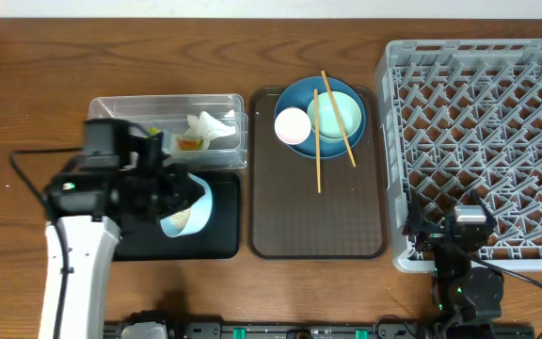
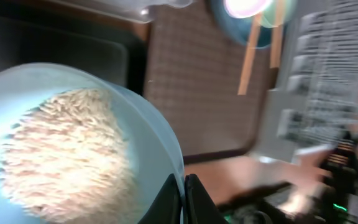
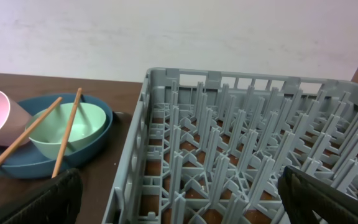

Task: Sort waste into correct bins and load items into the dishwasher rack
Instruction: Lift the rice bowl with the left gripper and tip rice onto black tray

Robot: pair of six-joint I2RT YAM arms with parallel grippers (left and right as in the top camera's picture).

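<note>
Rice [image 2: 67, 149] sits in light blue bowl [image 2: 135, 124], tipped over black tray [image 1: 222, 247] w/ left gripper [image 2: 183, 200] clamped on its rim, prob to dump it there. Right gripper [image 1: 467, 224] spread apart, empty, parked by rack [image 1: 478, 94] corner, prob waiting for dishes on brown tray [image 1: 318, 221].

No text, label, brand or number can be read in any view. The wrapper [image 1: 189, 143] inside the tub [image 1: 120, 104] is too small to show its print. The left wrist view is too blurred to show any letters.
</note>
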